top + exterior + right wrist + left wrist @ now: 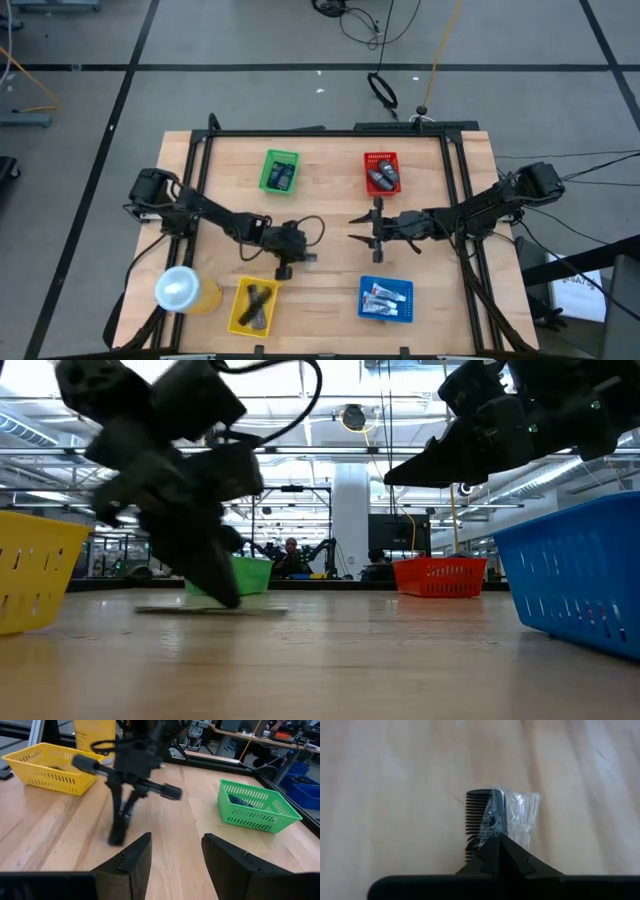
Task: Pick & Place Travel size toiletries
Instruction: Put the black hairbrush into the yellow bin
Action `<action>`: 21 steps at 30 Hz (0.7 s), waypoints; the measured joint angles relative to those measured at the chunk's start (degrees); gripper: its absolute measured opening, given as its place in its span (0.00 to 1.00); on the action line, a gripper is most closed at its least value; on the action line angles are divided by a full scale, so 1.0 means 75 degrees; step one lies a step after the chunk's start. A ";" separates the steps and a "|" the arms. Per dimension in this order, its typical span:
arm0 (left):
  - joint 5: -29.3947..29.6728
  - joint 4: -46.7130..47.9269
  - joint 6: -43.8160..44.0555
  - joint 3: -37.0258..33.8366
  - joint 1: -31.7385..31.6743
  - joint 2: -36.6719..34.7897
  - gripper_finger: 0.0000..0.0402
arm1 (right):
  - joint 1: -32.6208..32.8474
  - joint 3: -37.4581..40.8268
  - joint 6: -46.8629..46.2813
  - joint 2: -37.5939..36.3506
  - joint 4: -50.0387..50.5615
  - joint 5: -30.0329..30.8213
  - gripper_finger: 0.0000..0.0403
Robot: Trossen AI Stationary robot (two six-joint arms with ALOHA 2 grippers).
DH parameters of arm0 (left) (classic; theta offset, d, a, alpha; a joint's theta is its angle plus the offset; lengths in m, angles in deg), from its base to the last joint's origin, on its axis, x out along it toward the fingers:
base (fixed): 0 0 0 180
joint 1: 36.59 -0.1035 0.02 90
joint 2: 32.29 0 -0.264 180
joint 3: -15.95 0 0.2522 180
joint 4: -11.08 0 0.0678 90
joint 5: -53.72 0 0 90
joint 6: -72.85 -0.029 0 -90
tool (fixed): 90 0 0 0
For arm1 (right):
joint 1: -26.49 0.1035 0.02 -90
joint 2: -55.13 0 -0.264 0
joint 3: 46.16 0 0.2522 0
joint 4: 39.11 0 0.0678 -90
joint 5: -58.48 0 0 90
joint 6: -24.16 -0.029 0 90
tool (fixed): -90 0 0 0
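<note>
A black comb (479,815) in a clear plastic wrapper lies flat on the wooden table; the low view shows it as a thin strip (210,610). My left gripper (500,842) comes down on it slanting, shut, just right of the yellow basket (254,306). My right gripper (175,860) hangs open above the table's middle (358,228), pointing toward the left arm and holding nothing. Several small tubes lie in the blue basket (386,299), and dark pieces in the yellow, green and red ones. My left gripper is shut on the wrapped comb, at the clear wrapper over the comb's spine (495,827), about midway along it. The fingers slant down from above, and their tips hide the exact spot. The comb lies flat on the table.
The green basket (280,171) and the red basket (381,173) stand at the far side, the yellow and blue ones at the near side. A big yellow cup (185,290) with a whitish lid stands left of the yellow basket. Bare wood lies between the baskets.
</note>
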 joint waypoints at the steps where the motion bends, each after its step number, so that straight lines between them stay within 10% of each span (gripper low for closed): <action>1: 0.0062 -0.0231 -0.0094 -0.0004 -0.0088 0.0038 0.02 | 0.0000 -0.0002 0.0000 0.0000 0.0000 0.0000 0.41; 15: 0.1943 -0.2646 -0.0879 -0.0050 -0.1571 -0.0099 0.01 | 0.0000 -0.0002 -0.0544 0.0000 0.0282 -0.0006 0.41; 21: 0.1894 -0.1132 0.0551 -0.0023 -0.1838 -0.1026 0.01 | -0.0258 -0.0002 -0.1315 0.0038 0.0828 -0.0473 0.41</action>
